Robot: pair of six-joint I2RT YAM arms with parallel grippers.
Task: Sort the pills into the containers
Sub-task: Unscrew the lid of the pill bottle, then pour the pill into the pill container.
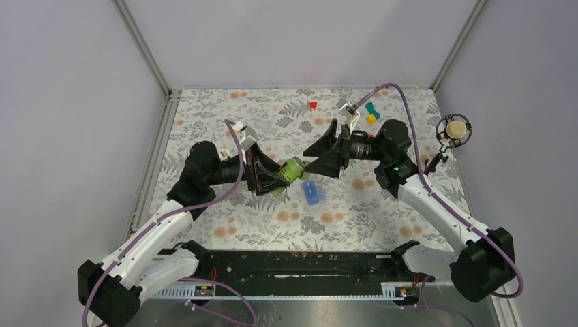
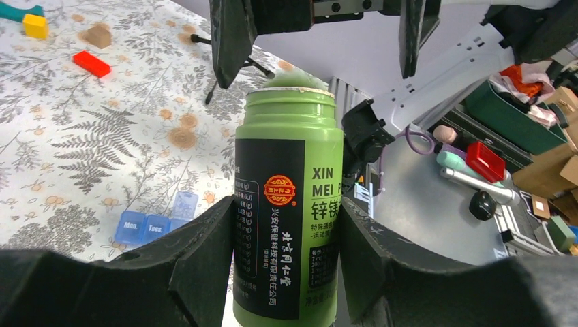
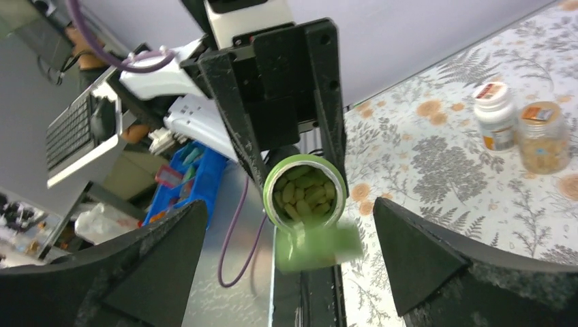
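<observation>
Green plastic bottle with a black label (image 2: pixel 290 177) sits clamped in the left jaws over the middle of the floral bench (image 1: pixel 225 112), its uncapped mouth turned right toward the right jaws. Pale green oblong pills (image 3: pixel 305 191) fill it close to the rim. The right jaws stand wide apart just in front of that mouth, gripping nothing. Between them a smeared green patch (image 3: pixel 319 248) hangs just below the rim, too blurred to identify. The translucent blue plastic pill box with square compartments (image 1: pixel 313 193) lies flat on the bench, just to the near side of the bottle's mouth. Two of its lids read "Mon." and "Tues."; in the left wrist view the left jaws cut off the rest, and I cannot tell whether any compartment holds pills. A white plastic bottle (image 3: pixel 495 116) and a clear bottle of tan pills (image 3: pixel 544 136) stand upright side by side on the bench, the clear one hidden in the top view.
</observation>
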